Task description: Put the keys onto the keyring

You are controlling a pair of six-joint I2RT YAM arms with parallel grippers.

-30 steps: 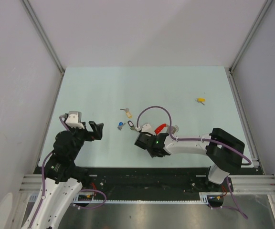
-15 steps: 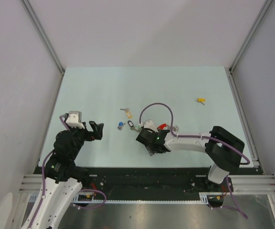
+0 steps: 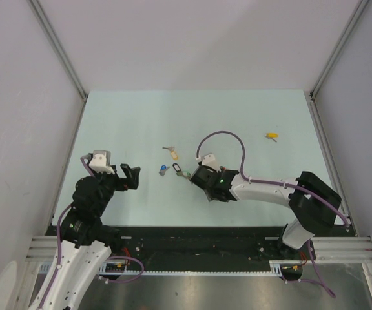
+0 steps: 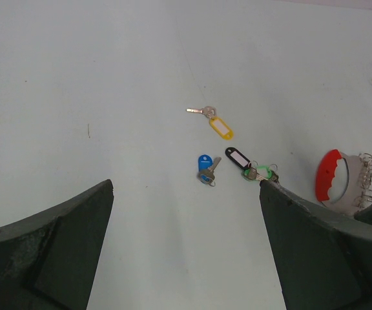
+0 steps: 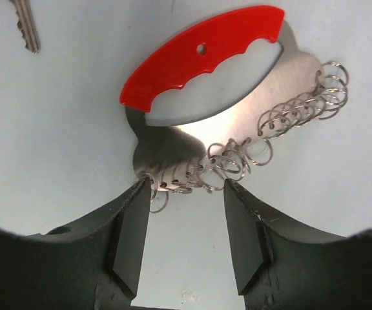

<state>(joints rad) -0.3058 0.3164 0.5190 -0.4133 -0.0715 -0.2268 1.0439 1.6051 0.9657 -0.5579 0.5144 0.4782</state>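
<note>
— Looking at the table [image 3: 134, 123], how many keys do you count?

— I count five keys. Four lie close together in the middle: the pale yellow key [image 4: 217, 123], the blue key [image 4: 205, 169], the black key [image 4: 237, 157] and the green key [image 4: 261, 172]. The black and the green one touch each other. The fifth, the yellow key [image 3: 272, 136], is well apart, toward the far right side.

— And the keyring?

— There is one keyring [image 5: 202, 55]. It lies on the table just to the right of the green key, directly in front of my right gripper [image 5: 187, 187]. It has one red arc with one small hole, one metal plate and a chain of small wire rings [image 5: 299, 106]. The rings overlap, so I cannot count them exactly.

— Is the right gripper holding it?

— No. Its jaws stand about half apart. A few rings lie below the tips, and one fingertip [image 5: 131, 226] hovers above the plate edge, but nothing is clamped.

— And the left one?

— My left gripper [image 4: 186, 194] is spread fully wide and holds nothing. It hangs to the left of the keys, apart from them.

— Any writing?

— The black key carries one white label, but it is too small for me to read.
</note>
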